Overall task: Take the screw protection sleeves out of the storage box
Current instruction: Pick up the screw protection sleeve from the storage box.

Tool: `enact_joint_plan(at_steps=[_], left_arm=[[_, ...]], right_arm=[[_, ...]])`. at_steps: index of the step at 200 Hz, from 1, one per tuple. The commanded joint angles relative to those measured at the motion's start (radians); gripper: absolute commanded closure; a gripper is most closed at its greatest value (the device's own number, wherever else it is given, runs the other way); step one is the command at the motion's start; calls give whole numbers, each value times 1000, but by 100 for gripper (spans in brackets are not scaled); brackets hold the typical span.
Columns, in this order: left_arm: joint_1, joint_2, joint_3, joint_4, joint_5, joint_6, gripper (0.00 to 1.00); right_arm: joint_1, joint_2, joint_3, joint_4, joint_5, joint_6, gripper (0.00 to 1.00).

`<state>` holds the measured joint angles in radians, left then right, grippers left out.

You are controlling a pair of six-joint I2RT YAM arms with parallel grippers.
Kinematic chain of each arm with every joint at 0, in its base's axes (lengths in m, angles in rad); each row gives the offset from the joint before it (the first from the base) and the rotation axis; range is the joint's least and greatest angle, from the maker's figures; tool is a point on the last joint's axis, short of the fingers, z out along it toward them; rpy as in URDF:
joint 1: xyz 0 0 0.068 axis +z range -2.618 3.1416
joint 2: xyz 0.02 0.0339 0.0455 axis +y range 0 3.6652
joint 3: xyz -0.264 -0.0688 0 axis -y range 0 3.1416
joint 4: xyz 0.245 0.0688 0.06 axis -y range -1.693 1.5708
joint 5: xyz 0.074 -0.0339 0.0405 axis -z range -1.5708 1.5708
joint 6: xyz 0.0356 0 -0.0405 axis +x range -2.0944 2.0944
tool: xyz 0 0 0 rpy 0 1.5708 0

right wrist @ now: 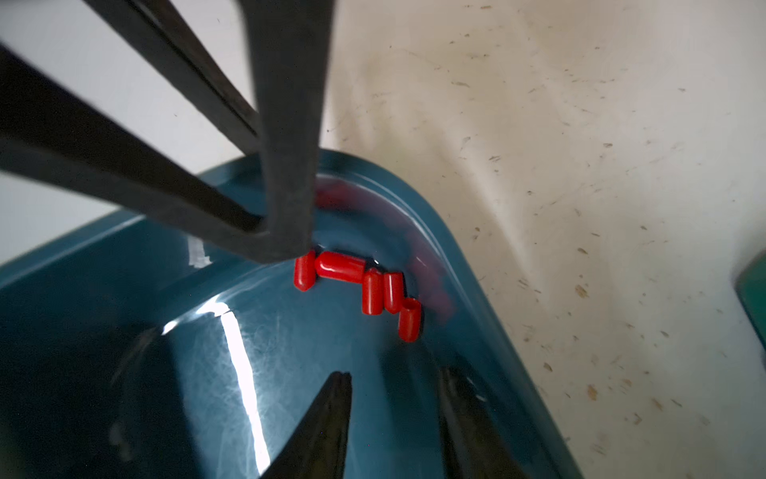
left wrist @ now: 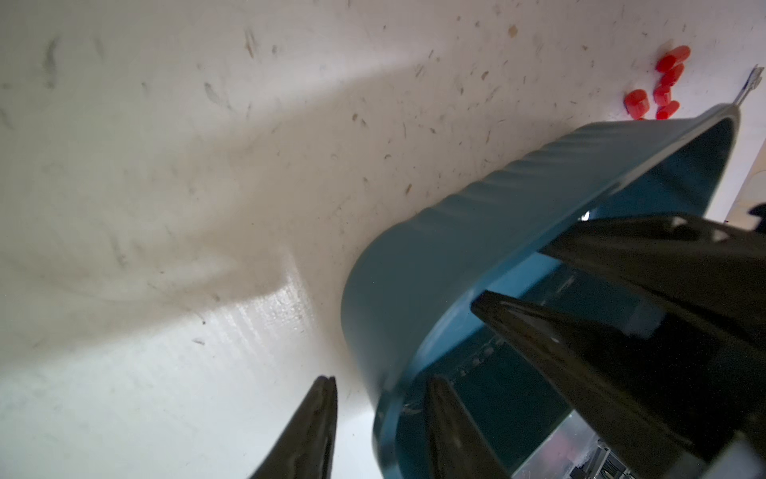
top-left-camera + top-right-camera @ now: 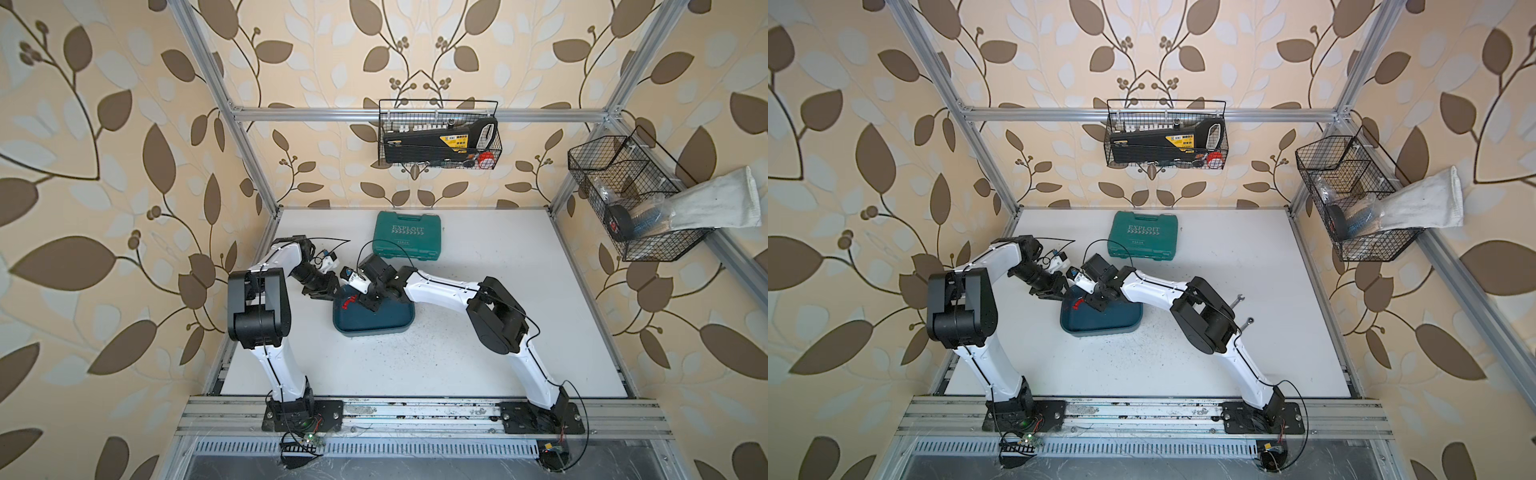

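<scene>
My right gripper (image 1: 396, 390), jaws apart and empty, inside box (image 1: 103, 265); sleeves (image 1: 340, 265) just ahead.
Mixed axes, in corner; my left gripper (image 2: 381, 398) straddles its wall, clamp unclear.

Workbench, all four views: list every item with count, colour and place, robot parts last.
table: one, white, scuffed, under everything.
tray: one, dark teal, mid-table.
sleeves in the tray: five clear, red, bunched in one corner.
sleeves on the table: at least five, red, just outside the tray.
case: one, green, lettered EXPLOIT, behind the tray.
wrenches: two, silver, on the table, partly hidden by the right arm.
back basket: one, black wire, on the back rail.
side basket: one, black wire, on the right-hand rail, white cloth hanging out.
left gripper: one, black, jaws apart astride the tray's wall.
right gripper: one, black, jaws apart over the tray's floor.
</scene>
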<state>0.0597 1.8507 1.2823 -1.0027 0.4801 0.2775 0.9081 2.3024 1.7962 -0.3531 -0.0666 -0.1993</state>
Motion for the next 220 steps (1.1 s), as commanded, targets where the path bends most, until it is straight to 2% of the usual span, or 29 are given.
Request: enact_joint_plan(at_steps=[1,57,157,220], left_arm=[[5,-5,29,-32,29,-4,61],[5,-2,28,-34,29,-1,61],[5,0,31,-46,36,3,64],[5,-14,32,-43,31,2,65]], right_arm=[[6,55,62,-28,29,-4,63],[12,122,135,-51,76,3,67],[38,169,143,-41,163,6,75],[42,111,68,-7,187,-9,90]])
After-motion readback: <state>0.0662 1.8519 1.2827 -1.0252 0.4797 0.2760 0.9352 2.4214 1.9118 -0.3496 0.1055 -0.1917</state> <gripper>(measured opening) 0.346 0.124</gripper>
